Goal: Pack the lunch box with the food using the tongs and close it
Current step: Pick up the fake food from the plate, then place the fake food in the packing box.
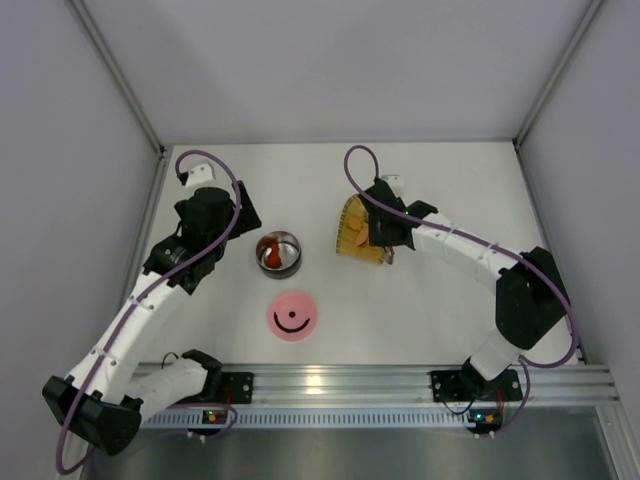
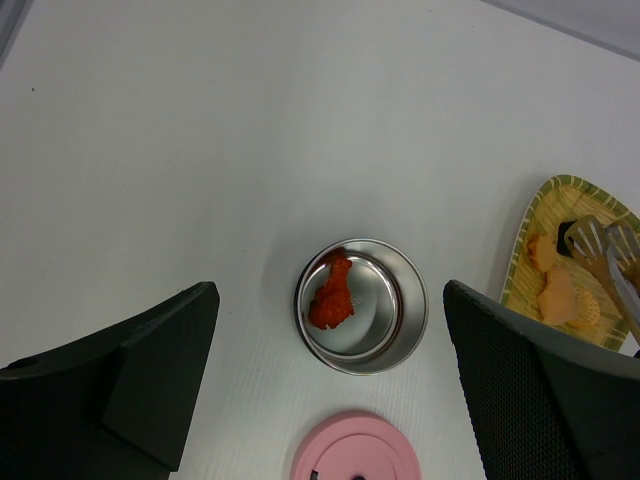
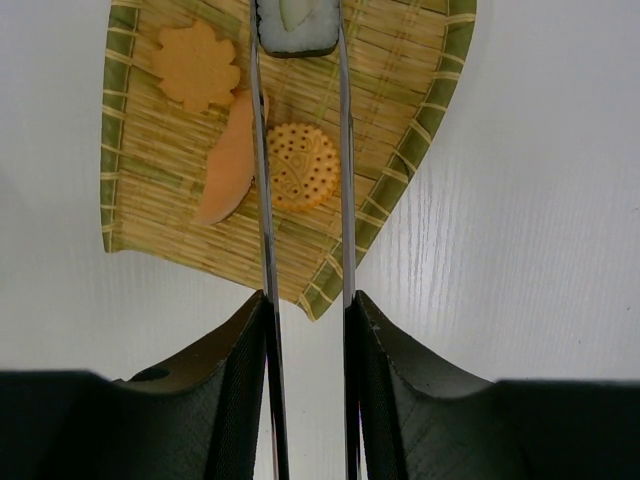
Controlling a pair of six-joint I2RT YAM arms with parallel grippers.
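Observation:
The lunch box is a small steel bowl holding one dark red piece of food. Its pink lid with the black smile lies on the table just in front of it. My left gripper hangs open above the bowl, holding nothing. My right gripper is shut on the two arms of the tongs. The tong tips are apart over a dark-and-white roll on the tray. An orange leaf shape, an orange slice and a round cracker lie on the tray.
The yellow woven tray with a green border sits right of the bowl, under my right gripper. White walls close in the table at the left, back and right. An aluminium rail runs along the near edge.

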